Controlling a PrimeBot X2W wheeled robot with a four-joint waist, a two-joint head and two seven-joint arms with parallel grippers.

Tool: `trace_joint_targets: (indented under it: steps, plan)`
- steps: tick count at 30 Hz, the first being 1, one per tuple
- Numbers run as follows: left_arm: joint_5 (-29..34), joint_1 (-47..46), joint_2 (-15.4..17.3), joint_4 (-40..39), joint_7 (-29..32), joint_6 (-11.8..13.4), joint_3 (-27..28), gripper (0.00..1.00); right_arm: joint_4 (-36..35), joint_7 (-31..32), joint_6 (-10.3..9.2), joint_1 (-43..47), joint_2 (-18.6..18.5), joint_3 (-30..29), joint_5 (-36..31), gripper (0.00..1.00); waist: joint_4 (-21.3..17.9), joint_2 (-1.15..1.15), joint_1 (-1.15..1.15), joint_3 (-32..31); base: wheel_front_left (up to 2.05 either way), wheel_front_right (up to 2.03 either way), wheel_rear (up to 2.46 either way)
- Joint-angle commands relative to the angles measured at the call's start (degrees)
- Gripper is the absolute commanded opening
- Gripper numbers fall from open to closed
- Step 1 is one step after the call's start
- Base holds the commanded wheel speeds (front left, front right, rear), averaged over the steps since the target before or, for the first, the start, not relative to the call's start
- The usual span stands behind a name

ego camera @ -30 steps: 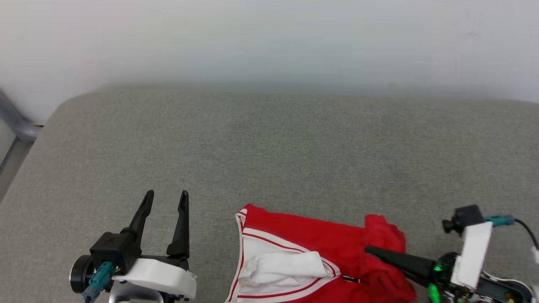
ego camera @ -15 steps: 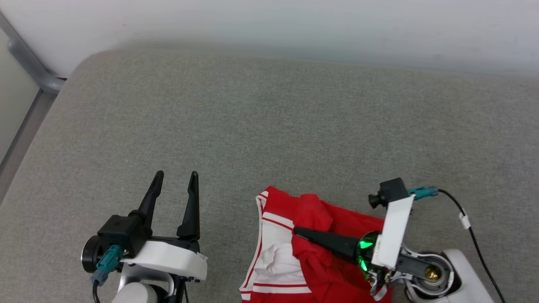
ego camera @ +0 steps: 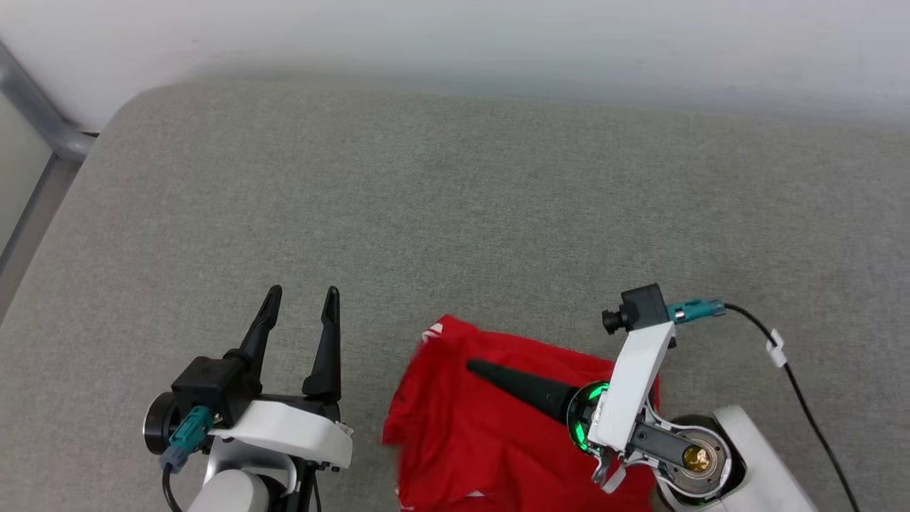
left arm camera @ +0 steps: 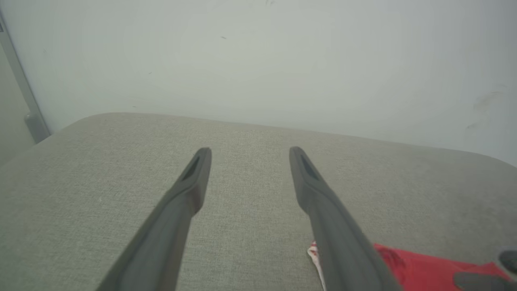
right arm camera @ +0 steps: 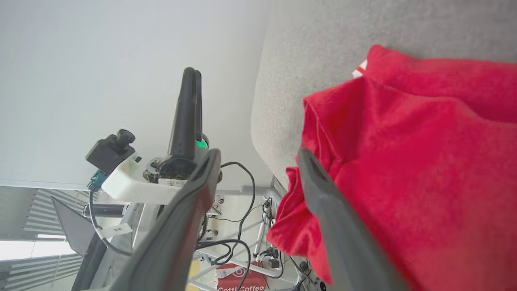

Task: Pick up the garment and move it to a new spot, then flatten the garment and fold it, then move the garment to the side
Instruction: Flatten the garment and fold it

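The garment (ego camera: 462, 434) is a red heap on the grey cushion at the bottom centre of the head view, with only a scrap of white trim showing at its far corner. My right gripper (ego camera: 473, 368) lies over it, fingers pointing up-left. In the right wrist view its fingers (right arm camera: 259, 155) stand apart with nothing between them, and the red cloth (right arm camera: 404, 161) drapes beside one finger. My left gripper (ego camera: 303, 293) is open to the left of the garment, clear of it. In the left wrist view its fingers (left arm camera: 250, 151) stand apart, and the cloth's edge (left arm camera: 424, 270) shows at the lower right.
The grey cushion (ego camera: 455, 213) stretches wide beyond and to both sides of the garment. A white wall (ego camera: 455, 35) bounds its far edge, and a metal frame (ego camera: 35, 121) runs past its rounded left corner. A black cable (ego camera: 796, 384) trails from my right wrist.
My right gripper carried a red fold leftward over the white part of the garment, then opened and let it go. The head camera tilted down early on. The left gripper stayed open.
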Motion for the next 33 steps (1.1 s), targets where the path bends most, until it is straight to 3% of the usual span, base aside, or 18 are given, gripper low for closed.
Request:
trace_joint_targets:
  steps: [1, 8, 15, 22, 23, 28, 33]
  plan:
    - [0.3, -0.1, 0.1, 0.2, -0.3, -0.1, 0.1, 1.00, -1.0, -1.0, -0.01, -0.5, -0.8, 0.3, -1.2, 1.00, -0.7, 0.00, 0.00, -0.6, 0.00, 0.00, 0.00]
    - [0.2, 1.2, 0.6, 0.4, -0.3, 0.1, 0.4, 1.00, -6.8, -11.1, -0.01, 0.9, -5.2, -0.5, -12.3, 1.00, -3.8, 0.00, 0.00, -2.7, 0.00, 0.00, 0.00]
    - [-0.5, 2.6, 1.3, 0.4, 0.1, 1.2, 1.4, 1.00, -5.8, -21.5, -0.01, 4.1, -9.6, -8.4, -28.9, 1.00, -7.5, 0.00, 0.00, -4.6, 0.00, 0.00, 0.00]
    - [-1.5, 4.8, 2.0, 1.1, 0.0, 2.1, 3.1, 1.00, -6.3, -28.3, -0.01, 8.0, -8.9, -18.3, -42.5, 1.00, -9.9, 0.00, 0.00, -6.6, 0.00, 0.00, 0.00]
    - [-1.6, 6.0, 2.2, 1.2, -0.1, 2.6, 3.9, 1.00, -7.7, -31.7, -0.01, 9.9, -7.9, -20.6, -48.3, 1.00, -10.5, 0.00, 0.00, -7.8, 0.00, 0.00, 0.00]
    - [-1.8, 8.4, 2.5, 1.4, -0.3, 3.3, 5.3, 1.00, -10.5, -37.9, -0.01, 12.8, -6.8, -21.0, -56.8, 1.00, -11.2, 0.00, 0.00, -9.7, 0.00, 0.00, 0.00]
    - [-0.8, 10.5, 2.6, 1.3, -0.4, 3.9, 6.3, 1.00, -13.0, -41.1, -0.01, 15.7, -5.2, -20.6, -61.2, 1.00, -11.3, 0.00, 0.00, -10.9, 0.00, 0.00, 0.00]
